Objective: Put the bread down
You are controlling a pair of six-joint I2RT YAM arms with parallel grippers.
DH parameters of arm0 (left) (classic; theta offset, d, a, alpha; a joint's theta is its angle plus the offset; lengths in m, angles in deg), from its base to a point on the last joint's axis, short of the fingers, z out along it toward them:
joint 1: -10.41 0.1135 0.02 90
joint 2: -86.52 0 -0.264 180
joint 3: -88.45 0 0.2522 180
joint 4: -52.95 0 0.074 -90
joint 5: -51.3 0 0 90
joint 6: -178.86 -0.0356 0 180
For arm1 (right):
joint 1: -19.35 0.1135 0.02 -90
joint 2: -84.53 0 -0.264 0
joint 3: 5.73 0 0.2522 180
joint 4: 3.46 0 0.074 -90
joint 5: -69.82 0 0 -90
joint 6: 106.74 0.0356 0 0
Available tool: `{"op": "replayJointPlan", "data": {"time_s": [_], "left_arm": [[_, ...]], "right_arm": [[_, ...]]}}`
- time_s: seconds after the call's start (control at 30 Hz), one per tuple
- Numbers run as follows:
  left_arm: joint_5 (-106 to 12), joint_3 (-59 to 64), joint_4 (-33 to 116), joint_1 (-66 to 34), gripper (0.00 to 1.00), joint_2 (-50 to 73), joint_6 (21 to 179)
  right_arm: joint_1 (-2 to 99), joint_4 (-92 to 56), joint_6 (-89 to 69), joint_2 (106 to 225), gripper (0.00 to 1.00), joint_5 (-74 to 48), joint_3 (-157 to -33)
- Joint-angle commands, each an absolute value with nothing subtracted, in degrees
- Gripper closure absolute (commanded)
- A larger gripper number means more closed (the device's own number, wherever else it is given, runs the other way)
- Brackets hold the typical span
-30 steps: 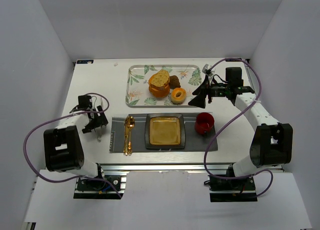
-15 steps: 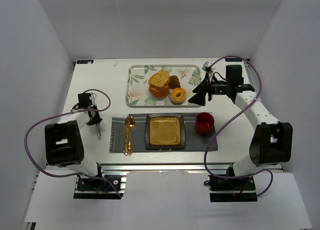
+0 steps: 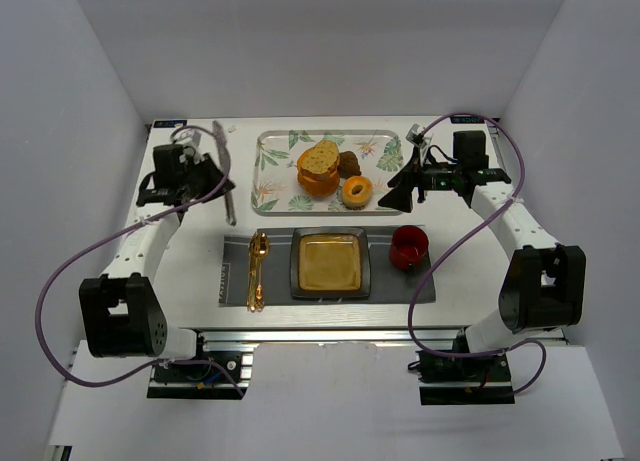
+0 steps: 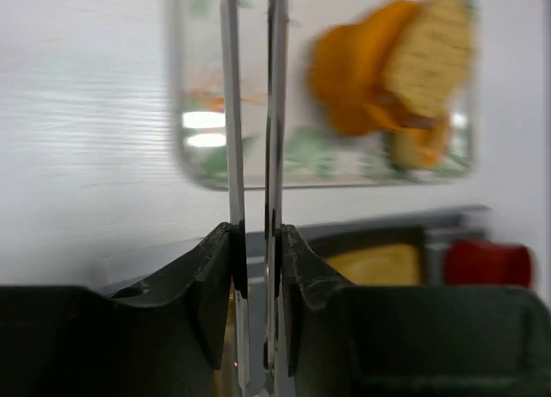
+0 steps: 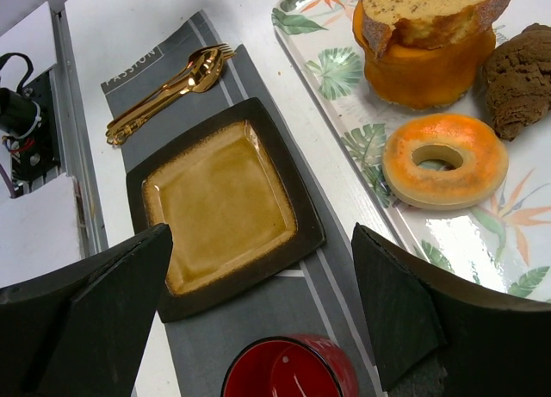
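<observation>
Tan bread (image 3: 320,157): light, soft, crumbly, we judge | grip crust edges | left jaws pinching tongs (image 3: 226,176) | right jaws spread

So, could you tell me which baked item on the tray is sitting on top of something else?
The bread slice: it is perched on the orange cup-shaped piece, while the ring donut and the brown pastry lie directly on the tray.

The bread (image 3: 320,157), an oval speckled tan brown-crusted slice, lies tilted atop an orange food piece (image 3: 317,181) on the tray (image 3: 272,171).
</observation>
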State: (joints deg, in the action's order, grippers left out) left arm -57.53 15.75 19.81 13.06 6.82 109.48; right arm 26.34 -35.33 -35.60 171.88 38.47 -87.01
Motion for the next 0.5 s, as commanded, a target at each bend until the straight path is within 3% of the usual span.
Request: {"op": "replayJointPlan", "data": {"time_s": [0.0, 0.07, 0.2, 0.47], "left_arm": [[-67.35, 12.21, 19.23, 6.11, 0.62, 6.28, 114.78], [-68.40, 11.67, 20.20, 3.92, 0.54, 5.75, 117.24], [-67.97, 8.43, 21.00, 1.09, 0.48, 4.26, 118.04], [-65.60, -3.00, 13.79, -1.63, 0.45, -2.86, 110.49]], "right_arm": [[26.03, -35.42, -35.55, 170.58, 0.11, 39.32, -88.39], [26.03, -35.42, -35.64, 170.40, 0.11, 39.32, -88.22], [25.86, -35.68, -35.82, 169.87, 0.11, 39.32, -87.69], [25.51, -35.86, -35.82, 168.82, 0.11, 39.49, -86.37]]}}
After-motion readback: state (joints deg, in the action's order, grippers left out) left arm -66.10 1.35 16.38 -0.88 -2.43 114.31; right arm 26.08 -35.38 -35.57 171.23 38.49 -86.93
